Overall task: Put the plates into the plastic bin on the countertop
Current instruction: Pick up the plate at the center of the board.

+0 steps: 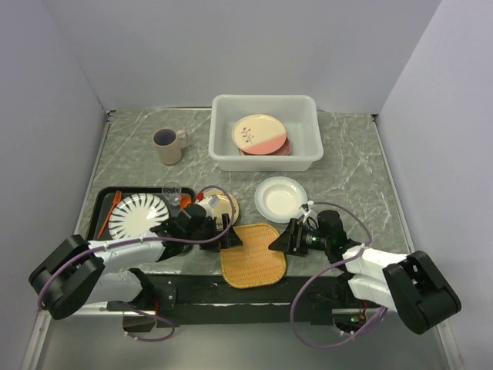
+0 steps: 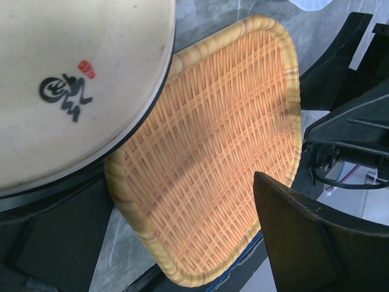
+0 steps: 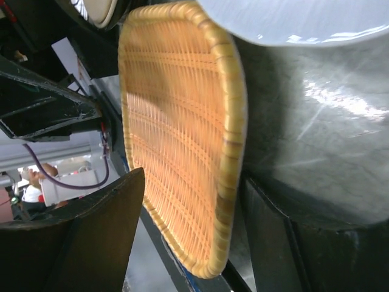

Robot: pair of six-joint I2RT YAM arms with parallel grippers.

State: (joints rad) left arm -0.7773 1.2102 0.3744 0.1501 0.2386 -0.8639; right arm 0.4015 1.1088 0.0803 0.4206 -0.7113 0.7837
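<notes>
Plain pale lilac-grey walls [image 1: 231, 46] enclose the scene on three sides under soft, even light.

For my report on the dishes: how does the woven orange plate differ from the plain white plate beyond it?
The woven orange plate is squarish with rounded corners; the plain white plate is round. The woven orange plate shows basketwork; the plain white plate is smooth and glossy. The woven orange plate lies at the near edge, the plain white plate closer to the plastic bin. Both lie flat on the countertop, outside the bin.
</notes>
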